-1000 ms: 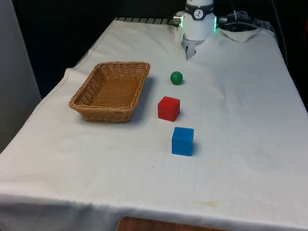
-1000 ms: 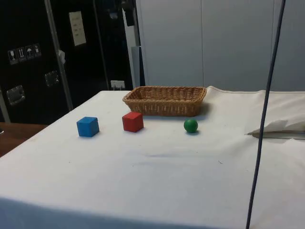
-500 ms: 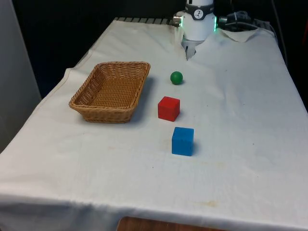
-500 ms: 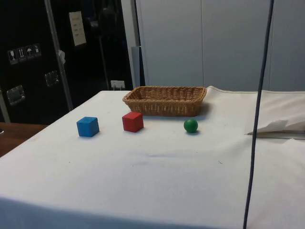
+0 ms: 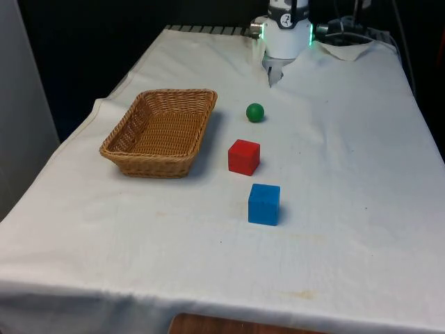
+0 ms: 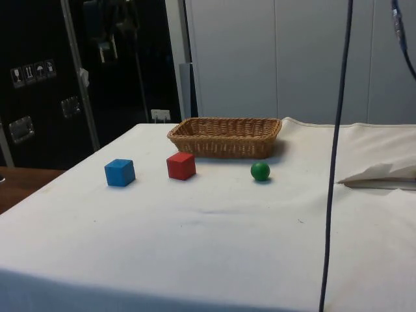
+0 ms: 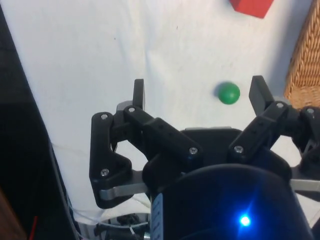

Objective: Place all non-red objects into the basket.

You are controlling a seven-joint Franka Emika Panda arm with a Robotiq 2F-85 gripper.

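Since the earlier frames the hanging black cable (image 6: 335,156) in the side view has shifted toward that view's left, and a dark shape high against the cabinets has moved leftward too, while the basket and the three objects lie where they were. The wicker basket (image 5: 161,130) sits on the white tablecloth (image 5: 348,174) at the front view's left, empty. The green ball (image 5: 255,112) rests on the cloth just to the front view's right of the basket's far corner, apart from it. The red cube (image 5: 244,156) stands nearer the camera than the ball, close to the basket's near right corner but not touching it, and the blue cube (image 5: 264,204) stands nearer still, a little further to the front view's right, apart from the red one. In the side view the same three form a row in front of the basket (image 6: 225,136): blue cube (image 6: 119,172), red cube (image 6: 181,166), green ball (image 6: 260,171). The gripper (image 7: 197,95) is raised above the cloth with its two black fingers (image 7: 138,93) spread wide apart and nothing between them; in the wrist view the green ball (image 7: 228,93) lies on the cloth below, between the fingertips but nearer one of them, with the basket's woven wall (image 7: 305,55) at the edge and a corner of the red cube (image 7: 252,7) beyond
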